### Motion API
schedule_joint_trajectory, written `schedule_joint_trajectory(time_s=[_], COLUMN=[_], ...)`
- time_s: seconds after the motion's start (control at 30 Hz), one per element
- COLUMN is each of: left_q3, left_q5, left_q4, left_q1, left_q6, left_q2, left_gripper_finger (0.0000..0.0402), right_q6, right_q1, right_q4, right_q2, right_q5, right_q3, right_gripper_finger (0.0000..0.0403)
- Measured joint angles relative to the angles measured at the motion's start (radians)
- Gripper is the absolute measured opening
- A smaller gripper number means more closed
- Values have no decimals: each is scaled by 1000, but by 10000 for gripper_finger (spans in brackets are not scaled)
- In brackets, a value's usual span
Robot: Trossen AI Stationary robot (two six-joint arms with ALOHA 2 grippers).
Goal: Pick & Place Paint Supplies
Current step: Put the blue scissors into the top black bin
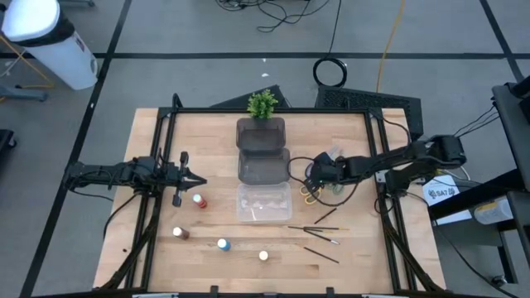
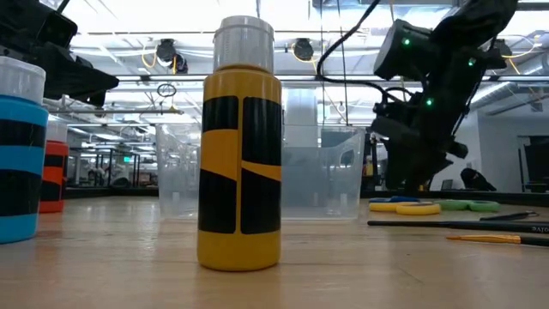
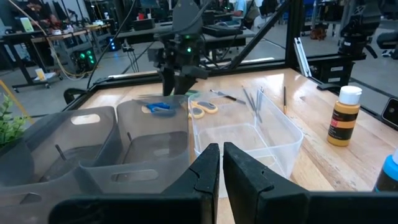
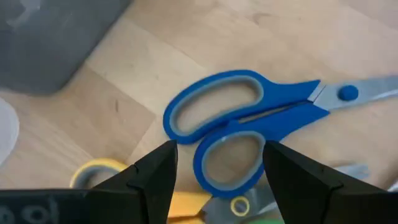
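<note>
Blue-handled scissors [image 4: 230,121] lie flat on the table beside yellow-handled scissors [image 3: 202,109] and green ones [image 2: 472,204], right of the bins. My right gripper [image 4: 221,149] hangs open just above the blue handles, pointing steeply down, with a finger on either side of one handle loop. Small paint bottles stand at the near left: red, brown [image 1: 178,233], blue [image 1: 222,244] and yellow [image 1: 263,256]. Thin dark brushes [image 1: 319,232] lie at the near right. My left gripper [image 1: 195,178] waits shut at the table's left, holding nothing.
Two dark bins [image 1: 262,147] and a clear bin [image 1: 263,201] stand in a row down the table's middle, with a small green plant [image 1: 262,103] at the far edge. The table's black frame rails [image 1: 157,165] run along both sides.
</note>
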Motion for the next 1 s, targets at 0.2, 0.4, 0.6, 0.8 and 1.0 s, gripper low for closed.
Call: schedule_joint_trajectory(time_s=[0.2, 0.4, 0.6, 0.8, 1.0], left_q3=[0, 0, 0, 0, 0], left_q5=[0, 0, 0, 0, 0], left_q4=[0, 0, 0, 0, 0], left_q1=[0, 0, 0, 0, 0], left_q6=[0, 0, 0, 0, 0], left_q2=[0, 0, 0, 0, 0], left_gripper_finger=[35, 35, 35, 35, 35], right_q6=[-9, 0, 8, -1, -16], right_q1=[-1, -27, -32, -32, -33], right_q4=[57, 74, 60, 51, 42], right_q2=[64, 123, 128, 129, 130], right_q5=[-26, -48, -51, -45, -44], right_q3=[0, 4, 5, 3, 2], right_gripper_finger=[224, 224, 212, 152, 69])
